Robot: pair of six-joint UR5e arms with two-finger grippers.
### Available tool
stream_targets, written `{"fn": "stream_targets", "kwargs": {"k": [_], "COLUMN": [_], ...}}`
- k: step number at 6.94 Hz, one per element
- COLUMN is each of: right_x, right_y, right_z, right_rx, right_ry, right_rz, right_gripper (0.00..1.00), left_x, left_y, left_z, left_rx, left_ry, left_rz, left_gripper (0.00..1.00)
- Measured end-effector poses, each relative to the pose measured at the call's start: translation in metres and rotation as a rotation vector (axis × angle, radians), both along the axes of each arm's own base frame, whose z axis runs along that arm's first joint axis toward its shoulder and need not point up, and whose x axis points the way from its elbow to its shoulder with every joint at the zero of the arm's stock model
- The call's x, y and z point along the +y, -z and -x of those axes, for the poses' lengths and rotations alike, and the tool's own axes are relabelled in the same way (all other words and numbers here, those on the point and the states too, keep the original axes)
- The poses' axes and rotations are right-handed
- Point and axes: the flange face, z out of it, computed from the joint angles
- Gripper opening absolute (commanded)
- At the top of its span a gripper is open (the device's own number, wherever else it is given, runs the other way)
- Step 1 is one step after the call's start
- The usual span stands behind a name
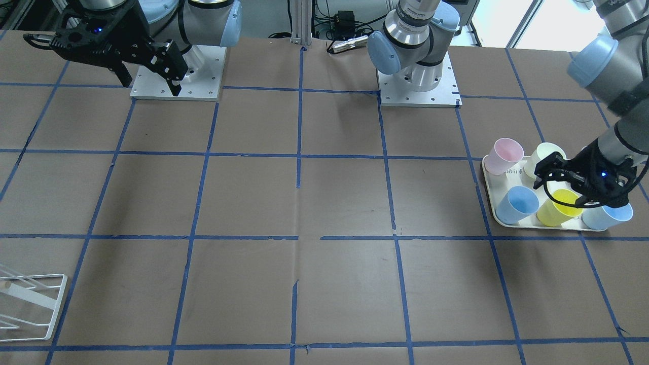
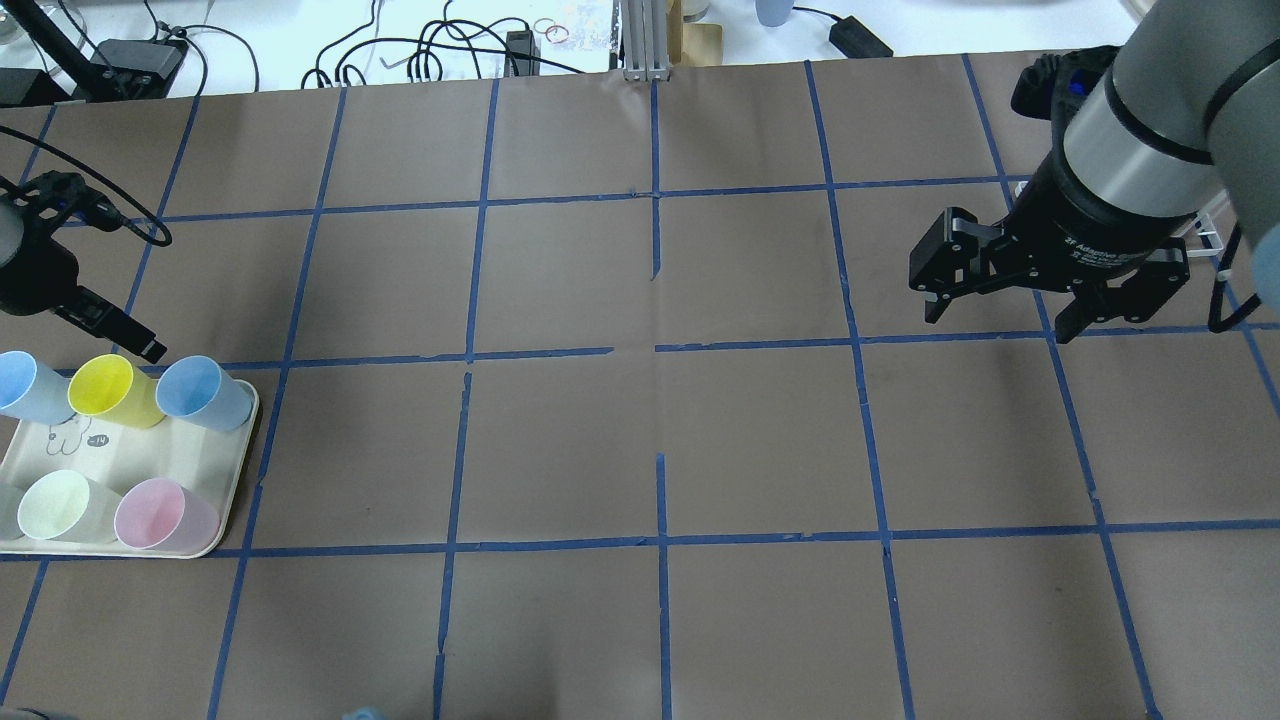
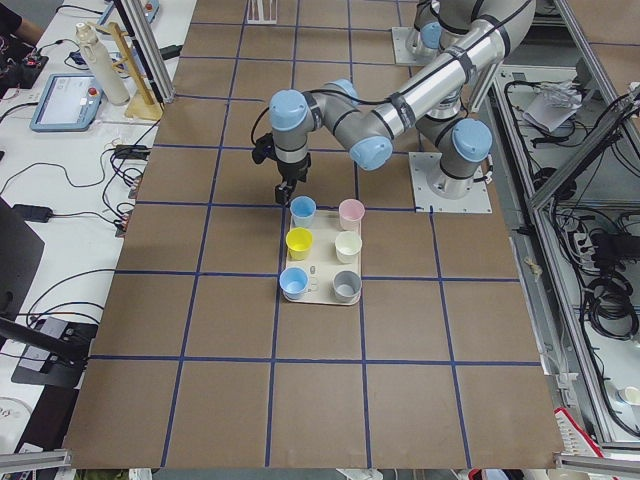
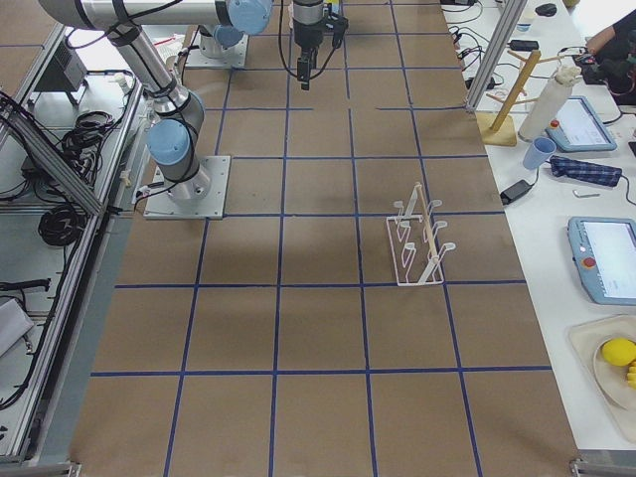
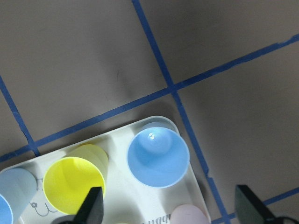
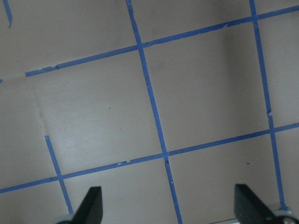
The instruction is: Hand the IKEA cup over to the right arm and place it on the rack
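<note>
Two pale blue cups stand on a cream tray (image 2: 238, 470) with other cups. One blue cup (image 2: 205, 392) is at the tray's corner toward the table's middle and shows in the left wrist view (image 5: 158, 156) and the front view (image 1: 518, 204). The other blue cup (image 2: 25, 385) is at the opposite end of that row. My left gripper (image 5: 169, 198) is open and empty, hovering above the tray's far edge near the yellow cup (image 2: 105, 390). My right gripper (image 2: 1000, 325) is open and empty, high above bare table (image 6: 168, 205). The white wire rack (image 4: 417, 243) stands on the robot's right side.
The tray also holds a pink cup (image 2: 160, 512), a pale cream cup (image 2: 60, 505) and a grey cup (image 3: 346, 286). The rack's corner shows at the front view's lower left (image 1: 30, 304). Brown paper with blue tape lines covers the table.
</note>
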Motion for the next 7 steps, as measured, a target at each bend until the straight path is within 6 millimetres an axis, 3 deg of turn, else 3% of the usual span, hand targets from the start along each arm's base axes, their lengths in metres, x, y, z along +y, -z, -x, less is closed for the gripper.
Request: {"fn": "stream_targets", "kwargs": {"k": [2,4,7], "right_x": [0.000,0.000,0.004], "right_y": [0.000,-0.003,-0.026], "right_z": [-0.015,-0.033,-0.060], "right_rx": [-0.134,-0.300,-0.614], "right_ry": [-0.003,-0.008,-0.030], "right_rz": [0.001,0.004,0.045], "right_gripper": [1.00,1.00,1.00], "left_x": [-0.013,-0.017,-0.013], "left_y": [0.034,0.053,0.073], "left_z": [-0.012,-0.012,-0.010], "left_rx": [-0.008,-0.002,0.019], "left_ry": [0.043,0.043,0.035], "left_rz": [0.011,0.004,-0.028], "left_gripper": [1.00,1.00,0.99]}}
